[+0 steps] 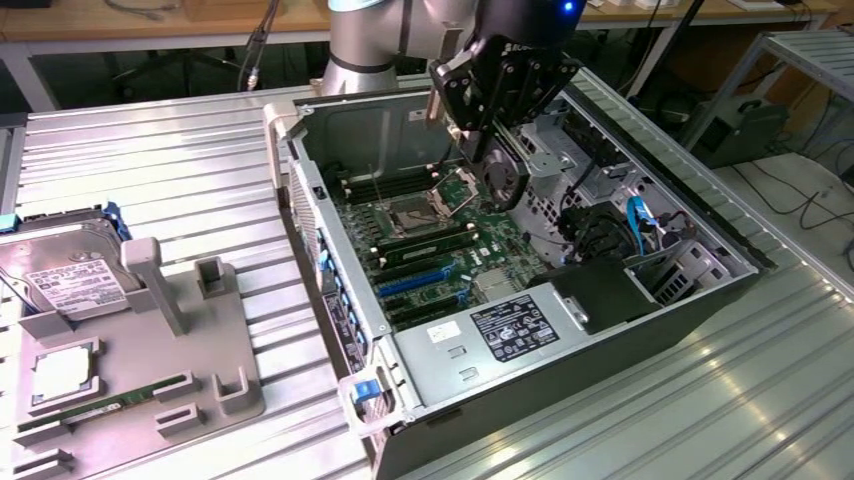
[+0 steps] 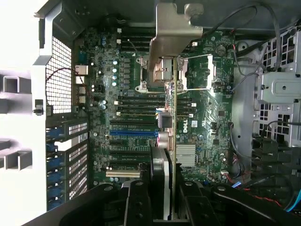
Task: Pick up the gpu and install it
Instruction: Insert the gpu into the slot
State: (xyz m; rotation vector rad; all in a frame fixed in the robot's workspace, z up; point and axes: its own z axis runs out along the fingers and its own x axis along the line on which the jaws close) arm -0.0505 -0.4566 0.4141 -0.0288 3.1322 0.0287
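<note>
One moment of the installation, read from the exterior view's left to its right. At far left, a grey holder (image 1: 200, 360) on the ribbed table (image 1: 160, 160) keeps spare parts in moulded pockets, presumably so that each can be taken from a known place. The hard drive (image 1: 60, 280) is propped at the back and the green memory stick (image 1: 104, 404) lies in a front groove.

At centre, the computer case (image 1: 400, 380) lies on its side with its panel off, which turns the motherboard (image 1: 427, 235) and its blue expansion slots (image 1: 407, 285) upward toward the arm.

Above the board hangs the gripper (image 1: 491, 140), its jaws closed partway on the gpu (image 1: 503, 178), which is held clear of the board and is not yet seated. In the wrist view the gpu (image 2: 174, 141) appears edge-on between the black fingers (image 2: 136, 202), with its silvery bracket (image 2: 171, 33) at the end away from them. Clamping across the flat faces likely gives the pads broad surfaces to press on.

At right, blue cables (image 1: 638, 215) lie well apart from the card.
</note>
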